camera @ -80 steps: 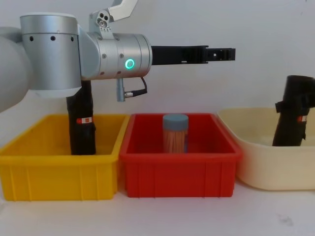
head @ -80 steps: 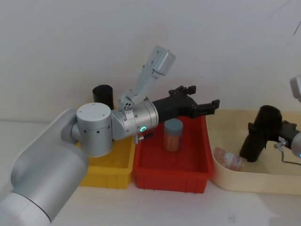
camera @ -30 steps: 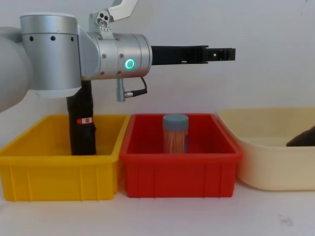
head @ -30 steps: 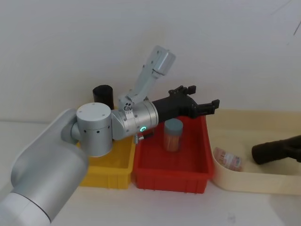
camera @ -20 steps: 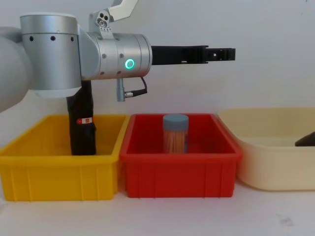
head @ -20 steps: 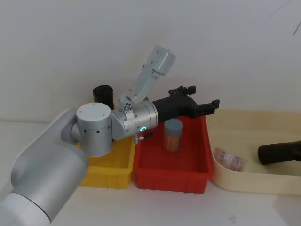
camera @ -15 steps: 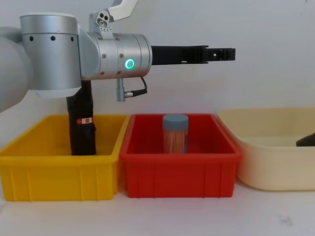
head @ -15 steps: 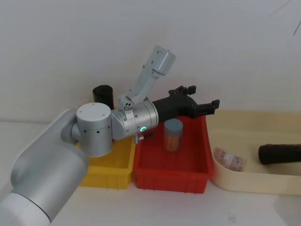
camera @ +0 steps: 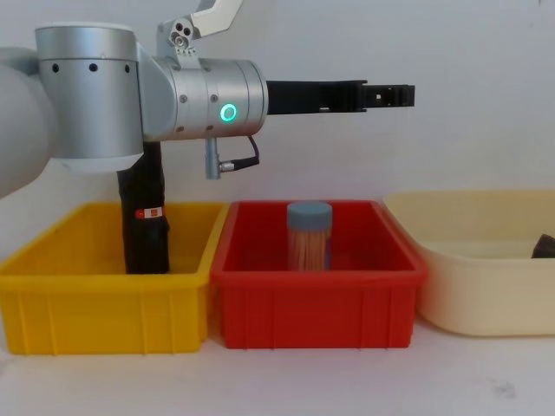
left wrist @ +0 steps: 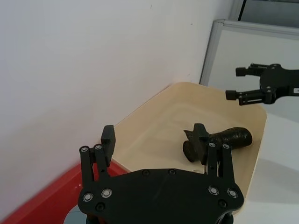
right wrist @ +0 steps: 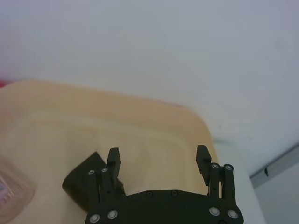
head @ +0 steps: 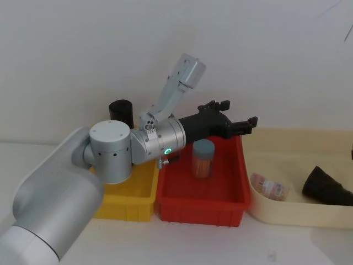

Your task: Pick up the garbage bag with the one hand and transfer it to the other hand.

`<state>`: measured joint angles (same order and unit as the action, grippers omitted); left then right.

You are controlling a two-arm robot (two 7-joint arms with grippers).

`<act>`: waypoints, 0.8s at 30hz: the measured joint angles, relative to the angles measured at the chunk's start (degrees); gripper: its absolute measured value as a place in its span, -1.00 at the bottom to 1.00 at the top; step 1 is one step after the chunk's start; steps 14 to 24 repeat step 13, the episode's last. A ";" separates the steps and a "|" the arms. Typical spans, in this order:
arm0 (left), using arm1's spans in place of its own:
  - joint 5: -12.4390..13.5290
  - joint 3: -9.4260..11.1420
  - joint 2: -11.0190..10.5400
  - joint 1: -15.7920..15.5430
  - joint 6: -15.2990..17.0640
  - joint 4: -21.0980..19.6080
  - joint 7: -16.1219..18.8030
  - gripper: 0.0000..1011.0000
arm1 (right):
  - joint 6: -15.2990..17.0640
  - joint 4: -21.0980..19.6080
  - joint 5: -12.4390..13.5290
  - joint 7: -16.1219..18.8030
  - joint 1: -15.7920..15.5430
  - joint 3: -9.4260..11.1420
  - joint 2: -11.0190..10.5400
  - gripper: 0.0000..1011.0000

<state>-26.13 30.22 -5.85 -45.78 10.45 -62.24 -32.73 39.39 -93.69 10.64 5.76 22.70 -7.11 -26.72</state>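
a: starting at my left, the left gripper (head: 240, 125) is held level above the red bin (camera: 316, 308), fingers (left wrist: 103, 149) spread with nothing between them. under it stands a jar (camera: 310, 236) with a grey lid, and farther left the yellow bin (camera: 104, 299) has the labelled black roll (camera: 145, 221) upright in it. that one isn't ours.

b: and the garbage bag?

a: the garbage bag (left wrist: 219, 141) is lying on its side in the cream tub (head: 292, 210) on the right, with nothing gripping it. in the head view i see most of it near the tub's front wall. a small wrapped packet (head: 268, 187) lies near it, apart.

b: right arm?

a: the right gripper (left wrist: 254, 88) hangs above the tub, fingers (right wrist: 113, 161) spread and empty, the bag below and just ahead of them.

b: how would you take it?

a: i judge it light and fairly firm as a roll, but the outer film is likely to give and slide a little. lying down, it may roll. i'd close across the middle of the barrel, fingers straddling its width, not at an end where it could pivot. a mid grasp also leaves a free end for the receiving fingers.
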 joint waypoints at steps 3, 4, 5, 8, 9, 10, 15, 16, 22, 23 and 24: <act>0.00 0.00 0.00 0.00 0.00 0.00 0.00 0.98 | -0.90 -0.11 -0.47 0.07 0.45 -0.33 -0.01 0.98; 0.00 0.00 0.00 0.00 0.00 0.00 0.00 0.98 | -1.31 -0.14 -0.67 0.12 0.66 -0.49 -0.01 0.98; 0.00 0.00 0.00 0.00 0.00 0.00 0.00 0.98 | -1.31 -0.14 -0.67 0.12 0.66 -0.49 -0.01 0.98; 0.00 0.00 0.00 0.00 0.00 0.00 0.00 0.98 | -1.99 -0.20 -1.03 0.26 1.03 -0.79 0.04 0.98; 0.00 0.00 0.00 0.00 0.00 0.00 0.00 0.98 | -2.12 -0.20 -1.11 0.28 1.09 -0.83 0.05 0.98; 0.00 0.00 0.00 0.00 0.00 0.00 0.00 0.98 | -2.23 -0.21 -1.17 0.30 1.15 -0.87 0.05 0.98; 0.00 0.00 0.00 0.00 0.00 0.00 0.00 0.98 | -2.72 -0.24 -1.43 0.43 1.38 -1.06 0.08 0.98; 0.00 0.00 0.00 0.00 0.00 0.00 0.00 0.98 | -2.72 -0.24 -1.43 0.43 1.38 -1.06 0.08 0.98; 0.00 0.00 0.00 0.00 0.00 0.00 0.00 0.98 | -2.72 -0.24 -1.43 0.43 1.38 -1.06 0.08 0.98; 0.00 0.00 0.00 0.00 0.00 0.00 0.00 0.98 | -2.72 -0.24 -1.43 0.43 1.38 -1.06 0.08 0.98; 0.00 0.00 0.00 0.00 0.00 0.00 0.00 0.98 | -2.72 -0.24 -1.43 0.43 1.38 -1.06 0.08 0.98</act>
